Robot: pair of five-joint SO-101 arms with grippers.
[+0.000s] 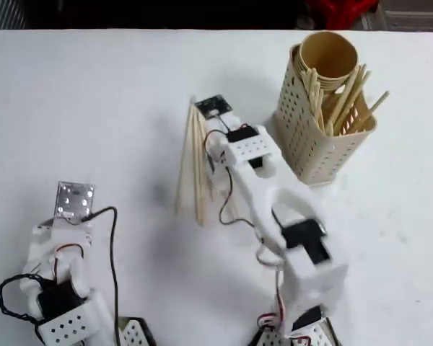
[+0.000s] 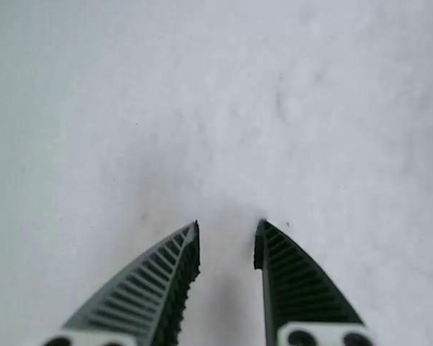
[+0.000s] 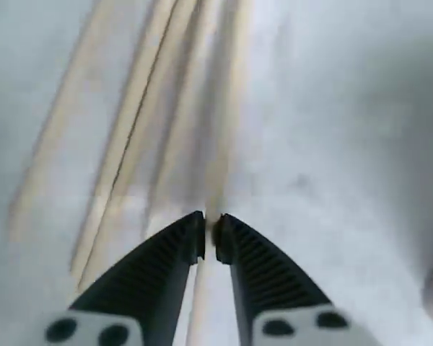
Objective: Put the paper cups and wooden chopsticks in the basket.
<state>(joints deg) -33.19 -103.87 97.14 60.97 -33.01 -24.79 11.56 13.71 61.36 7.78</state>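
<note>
My right pincer [image 3: 210, 229] is clamped on one pale, thin wooden chopstick [image 3: 220, 144], the jaws almost together around it. I judge it light, stiff and smooth. It is likely to swivel unless it is pinched near its middle. The other loose chopsticks [image 3: 133, 108] lie fanned just beside it on the white table [image 3: 332, 144]. My left pincer [image 2: 226, 234] stands apart over bare table. Farther off, the cream perforated plastic basket [image 1: 310, 144] holds stacked tan paper cups [image 1: 328, 54] and more sticks [image 1: 350, 101].
</note>
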